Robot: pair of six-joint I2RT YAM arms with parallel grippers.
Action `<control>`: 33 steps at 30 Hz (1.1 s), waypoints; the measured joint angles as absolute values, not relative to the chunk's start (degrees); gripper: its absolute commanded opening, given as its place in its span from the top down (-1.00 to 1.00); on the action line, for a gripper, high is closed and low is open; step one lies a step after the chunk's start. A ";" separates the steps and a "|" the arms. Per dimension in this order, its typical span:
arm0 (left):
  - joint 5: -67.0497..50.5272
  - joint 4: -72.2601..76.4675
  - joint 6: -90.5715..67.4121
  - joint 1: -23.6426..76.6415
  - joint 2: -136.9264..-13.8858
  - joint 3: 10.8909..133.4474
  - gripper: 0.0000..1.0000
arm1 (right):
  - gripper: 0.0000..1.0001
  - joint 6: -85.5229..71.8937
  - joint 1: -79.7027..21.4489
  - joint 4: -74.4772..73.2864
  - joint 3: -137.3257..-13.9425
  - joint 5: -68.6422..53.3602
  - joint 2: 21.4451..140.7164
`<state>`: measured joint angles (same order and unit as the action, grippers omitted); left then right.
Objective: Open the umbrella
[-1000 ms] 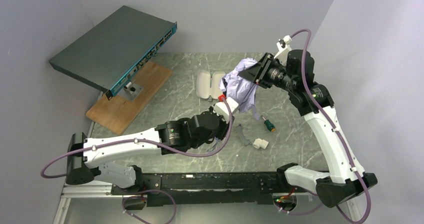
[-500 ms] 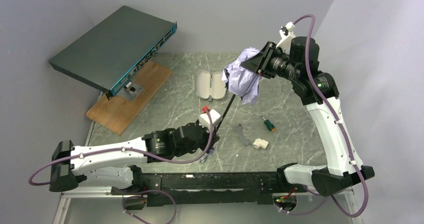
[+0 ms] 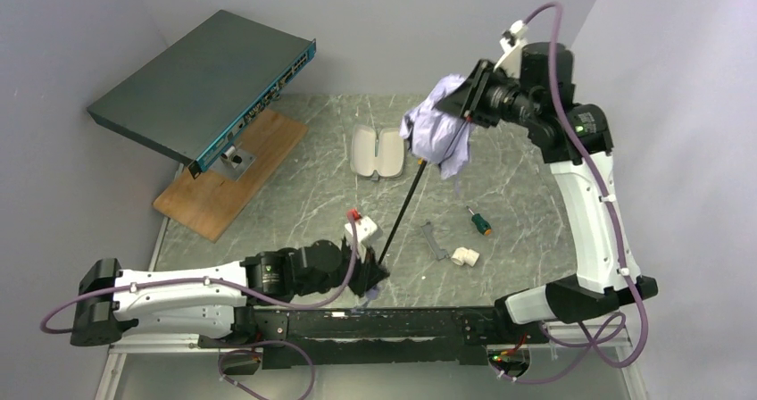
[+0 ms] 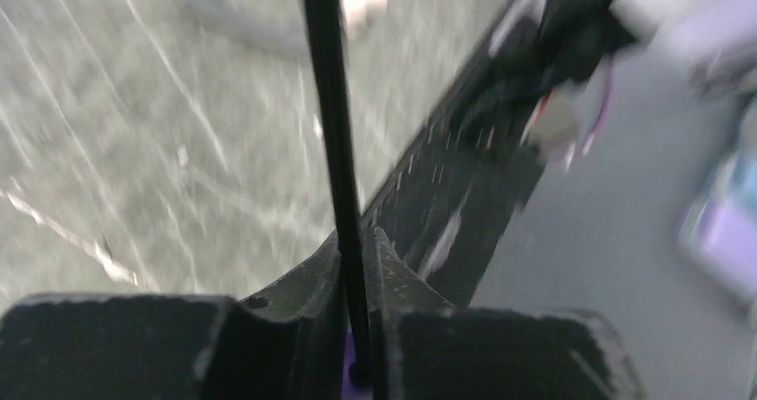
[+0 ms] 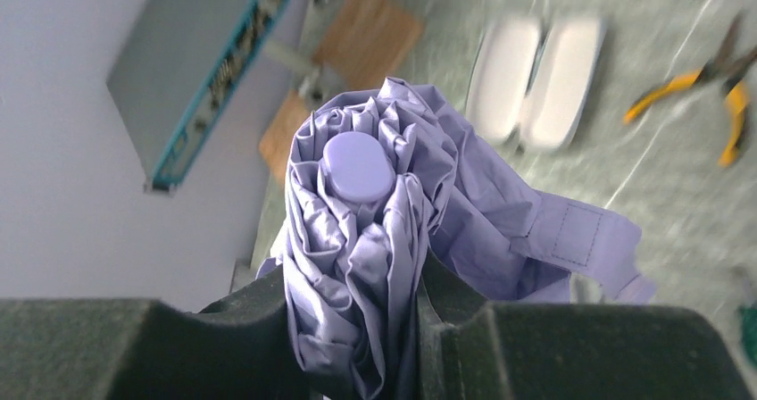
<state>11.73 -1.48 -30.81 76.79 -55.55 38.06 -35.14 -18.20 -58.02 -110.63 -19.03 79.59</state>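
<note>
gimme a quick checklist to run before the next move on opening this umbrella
1. Grip of the left claw on the shaft: ok, shut around it.
2. Grip of the right claw on the canopy: ok, the fabric bundle is clamped.
3. The closure strap undone: ok, it hangs loose.
4. The shaft straight between the claws: ok, no bend visible.
5. The canopy spread: not ok, it is bunched.
6. The shaft locked at full length: cannot tell.

Umbrella (image 3: 436, 130): pale lavender fabric, black shaft (image 3: 402, 208). Counter (image 3: 527, 204): grey-green with white marble veining. Case (image 3: 377, 152) off-white; screwdriver (image 3: 480, 222) handle green and orange; pliers (image 5: 687, 83) yellow-handled.
</note>
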 measured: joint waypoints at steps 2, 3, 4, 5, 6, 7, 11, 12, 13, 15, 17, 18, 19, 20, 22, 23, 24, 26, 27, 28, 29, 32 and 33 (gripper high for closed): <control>8.78 -6.26 -30.85 78.28 -55.44 36.36 0.55 | 1.00 -34.48 -16.67 -55.86 -113.73 -16.62 80.07; 7.90 -8.12 -30.72 78.91 -56.01 35.40 0.52 | 1.00 -33.93 -15.42 -54.83 -115.31 -15.77 80.14; 7.40 -7.94 -30.68 79.00 -57.06 35.03 0.52 | 1.00 -33.23 -15.18 -56.21 -115.81 -15.46 79.92; 6.70 -8.25 -30.65 78.98 -57.95 35.51 0.51 | 1.00 -32.82 -15.20 -56.60 -115.87 -15.05 79.68; 6.02 -8.32 -30.65 79.02 -58.74 36.01 0.51 | 1.00 -32.40 -15.40 -56.97 -116.20 -15.05 79.61; 5.39 -8.38 -30.65 79.29 -59.42 36.64 0.51 | 1.00 -32.05 -15.38 -57.14 -116.38 -14.85 79.64; 4.34 -8.19 -30.70 80.34 -62.28 38.44 0.47 | 1.00 -31.33 -14.83 -58.96 -117.32 -13.87 80.51; 4.32 -8.01 -30.70 80.55 -62.74 38.52 0.41 | 1.00 -31.11 -14.74 -59.55 -117.36 -13.74 80.60; 4.34 -7.86 -30.72 80.86 -63.13 38.59 0.29 | 1.00 -31.05 -14.66 -60.10 -117.36 -13.54 80.66; 4.40 -7.62 -30.74 81.62 -63.51 38.76 -0.11 | 1.00 -31.03 -14.57 -60.60 -117.36 -13.63 80.68; 4.93 -7.51 -30.98 82.21 -63.40 38.96 -0.53 | 1.00 -31.05 -14.57 -60.66 -117.36 -14.15 80.64; 5.48 -7.49 -31.38 82.46 -63.05 38.92 -0.73 | 1.00 -31.07 -14.55 -60.58 -117.14 -14.35 80.49; 6.02 -7.60 -31.77 82.61 -62.46 38.79 -0.87 | 1.00 -31.09 -14.48 -60.01 -116.40 -14.50 80.09; 6.42 -7.66 -32.21 82.72 -61.76 38.57 -0.97 | 1.00 -31.18 -14.35 -59.40 -115.42 -14.63 79.66; 7.51 -8.49 -33.01 83.13 -59.88 37.95 -0.99 | 1.00 -31.75 -13.98 -57.32 -112.71 -14.94 78.46; 8.32 -9.19 -33.32 83.37 -58.89 37.74 -0.99 | 1.00 -32.10 -13.78 -56.16 -111.28 -15.11 77.84; 9.54 -10.59 -33.63 83.66 -57.71 37.69 -0.99 | 1.00 -32.56 -13.58 -54.76 -109.73 -15.18 77.25; 11.94 -13.10 -33.65 84.05 -55.70 37.71 -0.99 | 1.00 -33.45 -13.28 -52.07 -106.89 -15.38 76.07; 12.97 -14.15 -33.61 84.16 -54.81 37.74 -0.99 | 1.00 -33.82 -13.15 -50.76 -105.62 -15.51 75.59; 14.15 -15.31 -33.47 84.31 -53.80 37.74 -0.99 | 1.00 -34.30 -13.04 -49.34 -104.14 -15.55 74.94; 15.09 -16.03 -33.23 84.49 -52.86 37.80 -0.99 | 1.00 -34.37 -12.91 -47.64 -102.67 -15.35 74.30; 17.74 -17.32 -31.73 84.88 -51.16 39.48 -0.99 | 1.00 -35.18 -12.49 -42.11 -98.15 -15.64 72.36; 18.70 -17.47 -30.70 84.88 -51.20 40.93 -0.99 | 1.00 -35.70 -12.45 -39.81 -95.68 -15.99 71.24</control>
